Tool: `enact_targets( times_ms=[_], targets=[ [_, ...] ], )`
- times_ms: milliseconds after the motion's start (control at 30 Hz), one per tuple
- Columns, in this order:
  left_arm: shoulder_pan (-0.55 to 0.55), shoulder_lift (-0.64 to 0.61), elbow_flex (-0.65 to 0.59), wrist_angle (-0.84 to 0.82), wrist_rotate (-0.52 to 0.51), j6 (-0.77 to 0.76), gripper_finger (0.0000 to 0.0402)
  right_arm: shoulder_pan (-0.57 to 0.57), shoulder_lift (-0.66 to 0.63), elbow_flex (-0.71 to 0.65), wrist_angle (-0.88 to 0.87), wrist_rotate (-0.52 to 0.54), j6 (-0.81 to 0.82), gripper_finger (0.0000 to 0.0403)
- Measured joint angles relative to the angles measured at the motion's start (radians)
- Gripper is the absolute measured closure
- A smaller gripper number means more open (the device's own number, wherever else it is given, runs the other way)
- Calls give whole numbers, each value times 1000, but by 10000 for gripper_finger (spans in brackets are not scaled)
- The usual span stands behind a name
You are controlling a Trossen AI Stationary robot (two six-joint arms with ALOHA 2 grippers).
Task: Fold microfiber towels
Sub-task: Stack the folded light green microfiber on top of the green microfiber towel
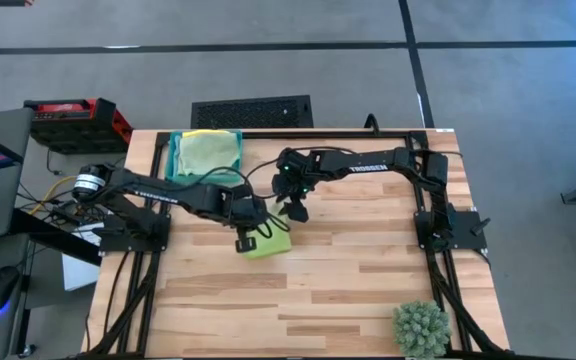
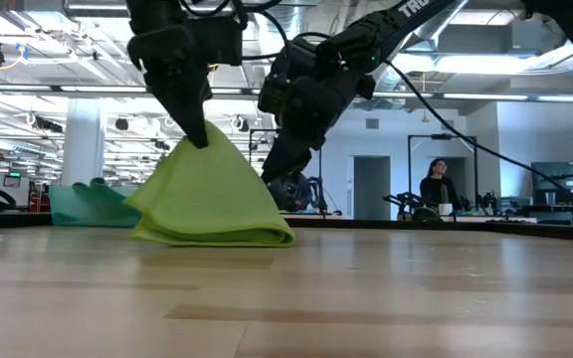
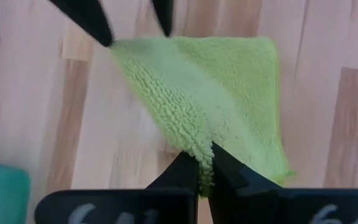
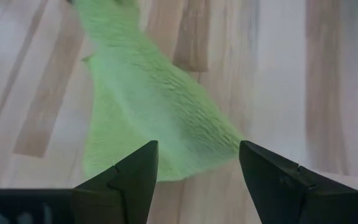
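The lime green towel lies folded near the desk centre, one corner drawn up into a tent. That peak is pinched by the left end effector, clenched on the cloth directly above the bundle. The fold's long edge rests flat on the wood. The right end effector is held w/ fingers spread wide, empty, just beside and above the towel's far side, apart from it. Remaining towels sit in the tray at the back. Judged: left arm is nearer, so the lay-over depends on it.
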Motion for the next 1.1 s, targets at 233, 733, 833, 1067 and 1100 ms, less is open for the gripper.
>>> enact_targets(
  times_ms=[233, 733, 833, 1067, 1100],
  targets=[
    [-47, -1, 0, -2, -25, -8, 401, -4, 0, 0, -1, 34, -1, 155],
    [-102, -1, 6, 7, -94, -10, 401, 7, -1, 0, -5, -12, -7, 155],
    [-114, -2, 37, 2, -110, -1, 401, 11, -1, 0, -4, -12, -7, 155],
    [-120, -2, 105, -15, -109, 32, 401, 11, -1, 0, -1, -16, -7, 155],
    [-119, -2, 106, -26, -109, 30, 401, 11, -1, 0, -1, -22, -7, 155]
  ],
)
